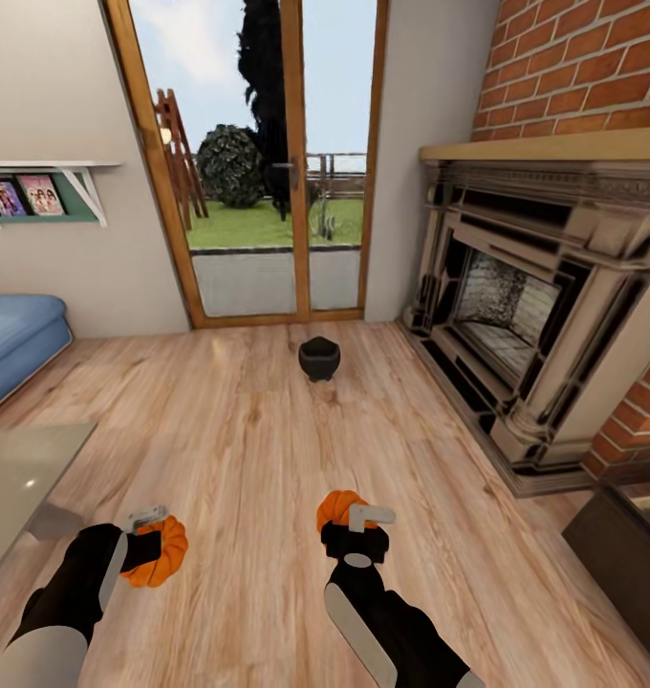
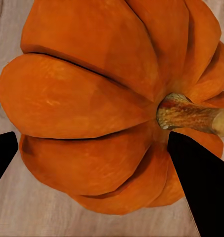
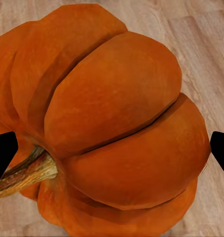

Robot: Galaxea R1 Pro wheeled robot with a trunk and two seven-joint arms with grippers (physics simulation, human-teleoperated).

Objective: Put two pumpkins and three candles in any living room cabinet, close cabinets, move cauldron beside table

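**Both end effectors carry a pumpkin; cauldron stands ahead on the floor**

Nearest to us in the head view, the left end effector (image 1: 151, 545) pinches one pumpkin (image 1: 161, 552) above the wood floor (image 1: 239, 420), and the right end effector (image 1: 358, 530) pinches the other pumpkin (image 1: 340, 508). From here we see each fruit only in part, since the dark fingers and wrists cover much of them.

The wrist views give what the head view cannot. In the left wrist view the pumpkin (image 2: 102, 98) shows its ribs and a brown stem (image 2: 191, 114) pointing sideways, with a dark finger (image 2: 203, 192) against its skin and another at the far edge. In the right wrist view the second pumpkin (image 3: 107, 128) also lies with its stem (image 3: 25, 175) sideways, fingers (image 3: 3, 155) at either flank.

At the left edge, a slice of the glass counter (image 1: 19, 473) is cut off by the frame, and a dark unit (image 1: 621, 554) at the right is likewise cropped, so we cannot tell what it is.

Farther on, the black cauldron (image 1: 319, 358) sits on the floor, well apart from the counter. Beyond it stand the fireplace (image 1: 535, 306), the blue sofa (image 1: 14, 339), and the glass doors (image 1: 258, 162).
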